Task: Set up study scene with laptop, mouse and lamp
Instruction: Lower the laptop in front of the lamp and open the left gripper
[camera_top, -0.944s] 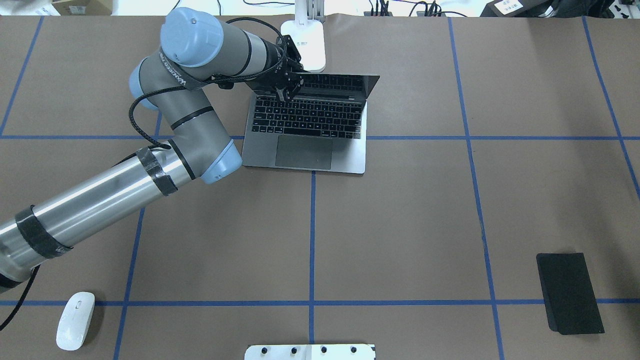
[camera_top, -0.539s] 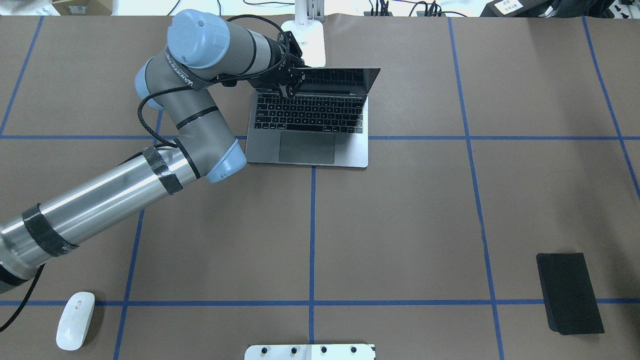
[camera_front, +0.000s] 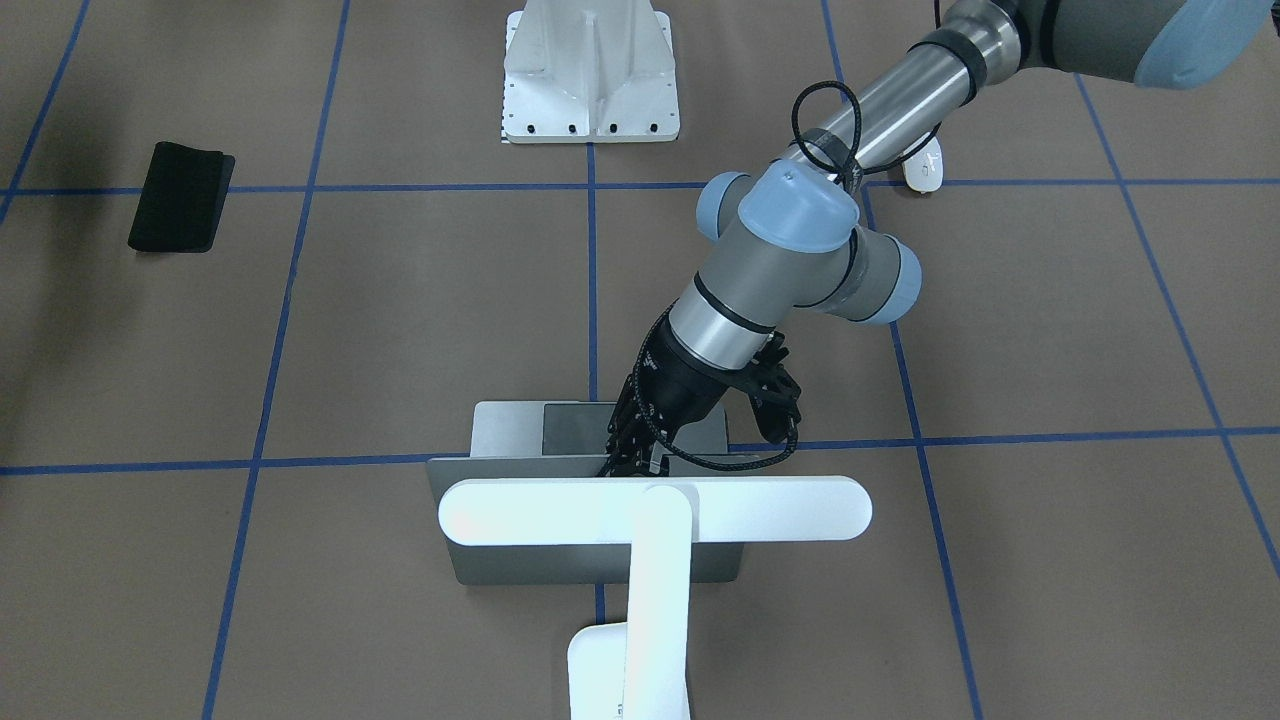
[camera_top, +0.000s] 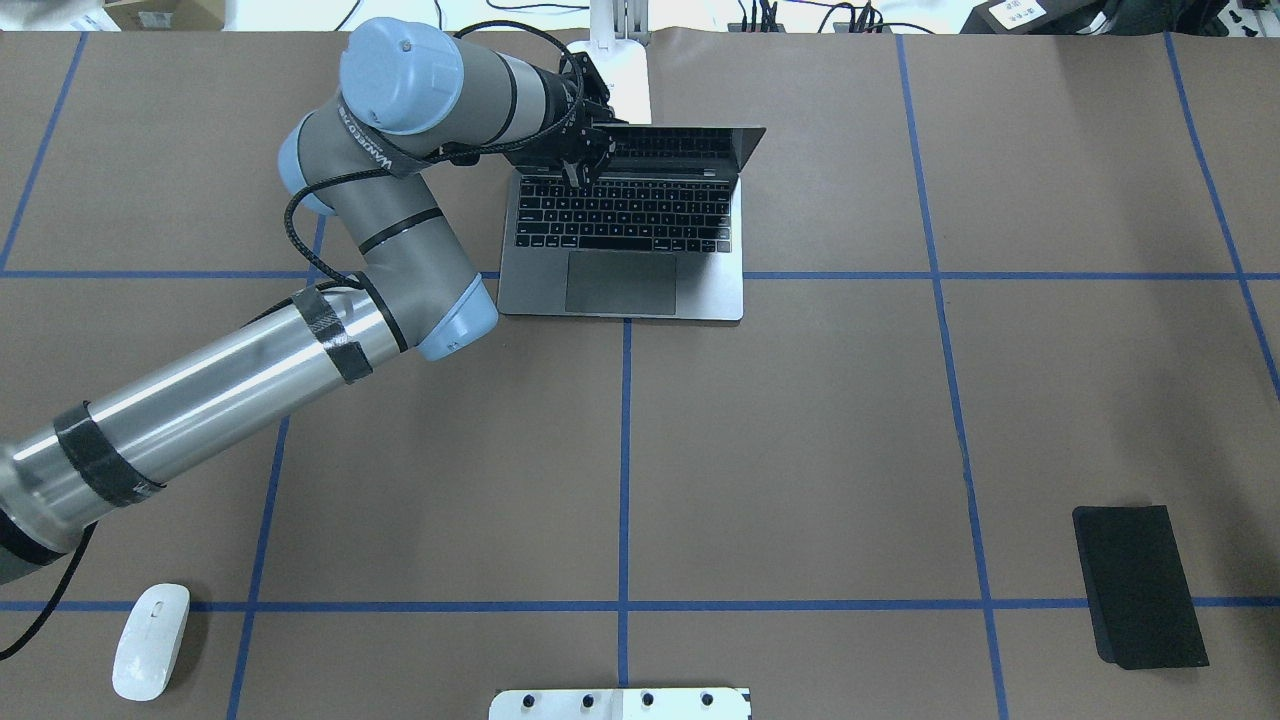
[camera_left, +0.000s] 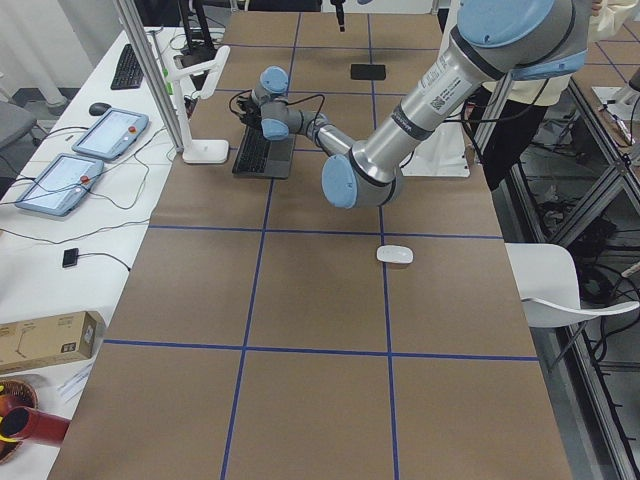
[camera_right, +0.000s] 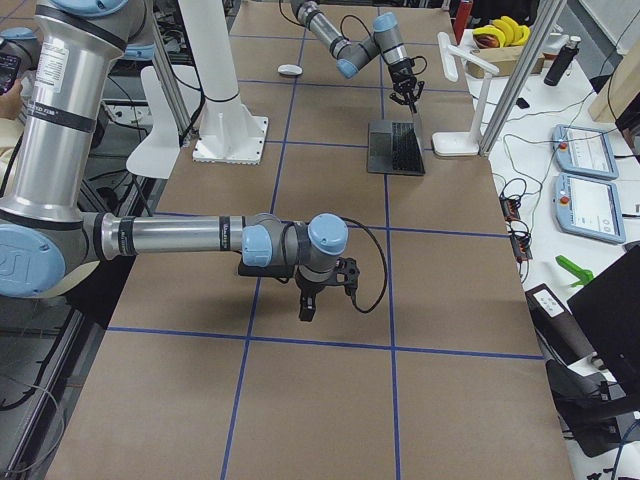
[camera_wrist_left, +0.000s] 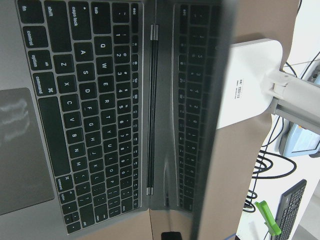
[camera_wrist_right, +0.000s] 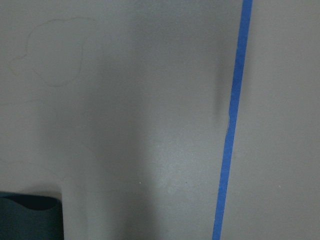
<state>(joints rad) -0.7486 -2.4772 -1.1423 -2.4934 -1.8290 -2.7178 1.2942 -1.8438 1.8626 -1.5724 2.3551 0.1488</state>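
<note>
The laptop (camera_top: 625, 230) stands open at the far middle of the table, keyboard toward the robot. It also shows in the front-facing view (camera_front: 500, 430) and the left wrist view (camera_wrist_left: 90, 125). My left gripper (camera_top: 577, 170) is shut near the middle of the lid's top edge. The lamp (camera_front: 655, 508) stands right behind the laptop, its base (camera_top: 625, 95) at the table's far edge. The mouse (camera_top: 150, 640) lies at the near left corner. My right gripper (camera_right: 308, 308) is open.
A flat black mat (camera_top: 1140, 585) lies at the near right. The white bolted pedestal (camera_top: 620, 703) stands at the near middle edge. Blue tape lines (camera_top: 625, 460) cross the brown table. Tablets and cables (camera_left: 95, 150) lie on the bench beyond the lamp.
My left gripper has moved away from the robot toward the lamp. The laptop has slid with it, closer to the lamp's base. The mouse has not moved.
</note>
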